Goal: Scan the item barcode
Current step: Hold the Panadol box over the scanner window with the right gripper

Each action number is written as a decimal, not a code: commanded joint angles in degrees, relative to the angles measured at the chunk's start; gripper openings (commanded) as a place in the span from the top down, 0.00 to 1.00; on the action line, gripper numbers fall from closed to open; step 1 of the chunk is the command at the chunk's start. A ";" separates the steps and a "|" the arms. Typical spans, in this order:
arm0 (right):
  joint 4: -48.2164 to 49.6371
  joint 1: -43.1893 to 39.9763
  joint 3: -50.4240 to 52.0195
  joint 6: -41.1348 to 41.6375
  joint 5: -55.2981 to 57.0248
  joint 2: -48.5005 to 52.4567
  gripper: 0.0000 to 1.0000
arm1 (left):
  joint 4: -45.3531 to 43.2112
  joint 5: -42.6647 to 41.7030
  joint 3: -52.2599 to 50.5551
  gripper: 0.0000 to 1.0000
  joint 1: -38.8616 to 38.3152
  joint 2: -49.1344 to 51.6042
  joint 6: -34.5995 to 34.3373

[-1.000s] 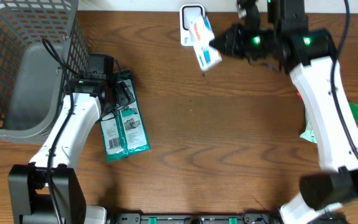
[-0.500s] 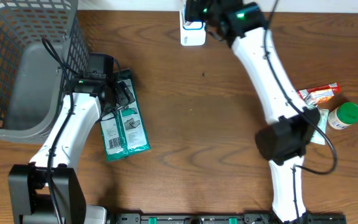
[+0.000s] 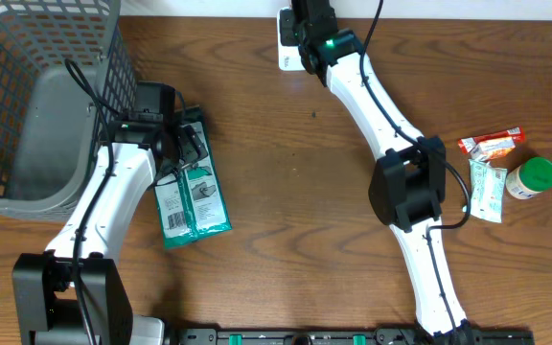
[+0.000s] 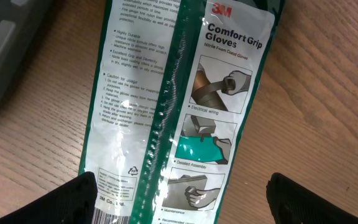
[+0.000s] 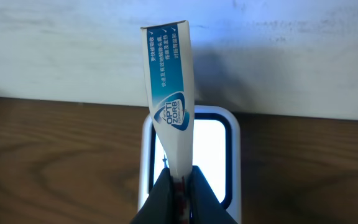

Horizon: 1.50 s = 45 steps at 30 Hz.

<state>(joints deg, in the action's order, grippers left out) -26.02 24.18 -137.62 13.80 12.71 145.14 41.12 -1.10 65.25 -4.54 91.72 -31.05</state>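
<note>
Right pincer (image 5: 181,184) was pressed together on the bottom edge of the blue-and-white packet (image 5: 169,93), so that's where the task item was: upright in my grip, lined up with the lit window of the scanner (image 5: 213,155) at the far edge of the desk (image 3: 295,220). I couldn't tell whether the packet touched the scanner. I read the edge grip as deliberate, since it left both broad faces uncovered for the read. The packet sat face-on to my wrist camera, so its other broad face was probably toward the scanner window. No barcode was visible on the packet from any view. Left pincer (image 4: 191,202) was spread wide and held nothing, hovering just over the 3M glove pack (image 4: 222,93), which lay flat well to the left of the scanner. It was likely staged there for the next scan and clear of my right arm. The mesh basket (image 3: 27,96) was further left of the scanner. The red-orange packet (image 3: 492,144), green-capped bottle (image 3: 533,177) and white sachet (image 3: 485,192) were well to the right of the scanner.
</note>
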 commanded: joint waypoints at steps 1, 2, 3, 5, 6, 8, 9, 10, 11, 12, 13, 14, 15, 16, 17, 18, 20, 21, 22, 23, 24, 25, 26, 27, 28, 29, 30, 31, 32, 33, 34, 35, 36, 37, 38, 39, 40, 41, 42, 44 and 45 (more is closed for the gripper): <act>3.26 0.13 -0.96 -1.46 3.67 2.16 0.96 | 0.20 0.72 -0.52 0.12 0.35 -0.37 0.35; 4.00 0.07 -0.94 -1.46 3.74 2.29 0.96 | 0.20 0.72 -0.52 0.12 0.35 -0.37 0.35; 4.70 -0.02 -0.94 -1.46 3.74 2.78 0.96 | 0.20 0.74 -0.52 0.12 0.35 -0.37 0.33; 5.29 -0.15 -0.94 -1.44 3.72 2.97 0.96 | 0.20 0.74 -0.52 0.12 0.35 -0.37 0.35; 5.42 -0.15 -0.94 -1.42 3.74 3.08 0.97 | 0.20 0.74 -0.52 0.12 0.35 -0.37 0.35; 5.44 -0.02 -0.83 -0.72 3.74 3.13 0.98 | 0.20 0.72 -0.52 0.12 0.35 -0.37 0.35; 5.53 -0.02 -0.63 -0.50 3.76 3.13 0.98 | 0.20 0.74 -0.52 0.12 0.35 -0.37 0.35; 5.57 -0.04 -0.57 0.15 3.85 3.13 0.99 | 0.20 0.72 -0.52 0.12 0.35 -0.37 0.35; 5.57 -0.22 -0.57 1.42 3.87 3.13 0.99 | 0.20 0.72 -0.52 0.11 0.35 -0.37 0.35; 5.22 -0.66 -0.57 4.50 3.76 3.13 0.99 | 0.20 0.74 -0.52 0.12 0.35 -0.37 0.35; 4.59 -1.11 -0.52 8.57 3.76 3.13 0.99 | 0.20 0.74 -0.52 0.12 0.35 -0.37 0.35; 4.57 -1.77 -0.07 12.00 3.41 3.13 0.99 | 0.20 0.74 -0.52 0.12 0.35 -0.37 0.33; 5.31 -1.97 0.61 12.59 3.28 3.13 0.99 | 0.20 0.74 -0.52 0.12 0.35 -0.37 0.35; 6.23 -2.03 1.33 12.52 3.32 3.13 0.99 | 0.20 0.72 -0.52 0.12 0.35 -0.37 0.33; 6.60 -2.03 1.77 12.50 3.32 3.13 0.99 | 0.20 0.74 -0.52 0.12 0.35 -0.37 0.35; 6.78 -2.03 2.27 12.37 3.34 3.13 0.99 | 0.20 0.74 -0.52 0.12 0.35 -0.37 0.35; 6.84 -2.01 2.73 12.28 3.32 3.13 0.99 | 0.20 0.72 -0.52 0.12 0.35 -0.37 0.33; 6.84 -2.01 2.80 12.28 3.30 3.13 0.98 | 0.20 0.72 -0.52 0.12 0.35 -0.37 0.35; 6.95 -1.97 2.80 12.28 3.30 3.13 0.98 | 0.20 0.74 -0.52 0.11 0.35 -0.37 0.35; 6.99 -1.92 2.80 12.28 3.30 3.13 0.99 | 0.20 0.72 -0.52 0.12 0.35 -0.37 0.33; 7.30 -1.81 2.80 12.28 3.30 3.13 0.99 | 0.20 0.74 -0.52 0.12 0.35 -0.37 0.35; 7.58 -1.73 2.80 12.26 3.26 3.13 0.99 | 0.20 0.74 -0.52 0.12 0.35 -0.37 0.35; 8.07 -1.62 2.80 11.87 2.71 3.13 0.99 | 0.20 0.74 -0.52 0.12 0.35 -0.37 0.35; 8.46 -1.57 2.80 11.23 1.62 3.13 0.99 | 0.20 0.72 -0.52 0.12 0.35 -0.37 0.35; 8.48 -1.49 2.80 11.19 0.52 3.13 0.99 | 0.20 0.72 -0.52 0.12 0.35 -0.37 0.35; 8.35 -1.40 2.80 11.19 0.24 3.13 0.99 | 0.20 0.72 -0.52 0.12 0.35 -0.37 0.35; 7.96 -1.27 2.80 11.15 0.37 3.13 0.99 | 0.20 0.72 -0.52 0.11 0.35 -0.37 0.35; 7.85 -1.25 2.80 10.73 0.46 3.13 0.98 | 0.20 0.72 -0.52 0.12 0.35 -0.37 0.35; 7.82 -1.22 2.80 10.23 0.50 3.13 0.98 | 0.20 0.74 -0.52 0.12 0.35 -0.37 0.35; 7.85 -1.22 2.80 9.42 0.48 3.13 0.98 | 0.20 0.74 -0.52 0.12 0.35 -0.37 0.35; 7.80 -1.20 2.82 9.22 0.48 3.13 0.98 | 0.20 0.72 -0.52 0.12 0.35 -0.37 0.35; 7.48 -1.22 2.86 8.76 0.48 3.13 0.98 | 0.20 0.74 -0.52 0.11 0.35 -0.37 0.35; 7.17 -1.20 2.93 8.63 0.48 3.15 0.98 | 0.20 0.74 -0.52 0.12 0.35 -0.37 0.35; 7.19 -1.14 3.28 8.41 0.39 3.17 0.98 | 0.20 0.74 -0.52 0.12 0.35 -0.37 0.35; 7.74 -0.92 4.50 8.37 0.44 3.23 0.98 | 0.20 0.74 -0.52 0.12 0.35 -0.37 0.35; 9.01 -0.94 5.70 7.98 0.31 3.28 0.98 | 0.22 0.74 -0.52 0.12 0.35 -0.37 0.35; 9.40 -0.94 5.86 6.86 0.31 3.30 0.98 | 0.20 0.74 -0.52 0.12 0.35 -0.37 0.35; 10.25 -0.94 5.84 5.70 0.26 3.28 0.99 | 0.20 0.74 -0.52 0.12 0.35 -0.37 0.35; 10.54 -0.83 4.98 4.33 0.28 3.04 0.99 | 0.20 0.72 -0.52 0.12 0.35 -0.37 0.35; 7.48 -0.42 0.61 3.65 -1.20 1.03 0.99 | 0.20 0.72 -0.52 0.12 0.35 -0.37 0.35; 7.04 -0.09 0.46 3.65 -1.18 0.37 0.99 | 0.20 0.72 -0.52 0.12 0.35 -0.37 0.35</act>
<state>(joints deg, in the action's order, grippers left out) -18.17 23.11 -134.61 18.83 12.62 148.03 41.12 -1.10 65.25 -4.54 91.72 -31.05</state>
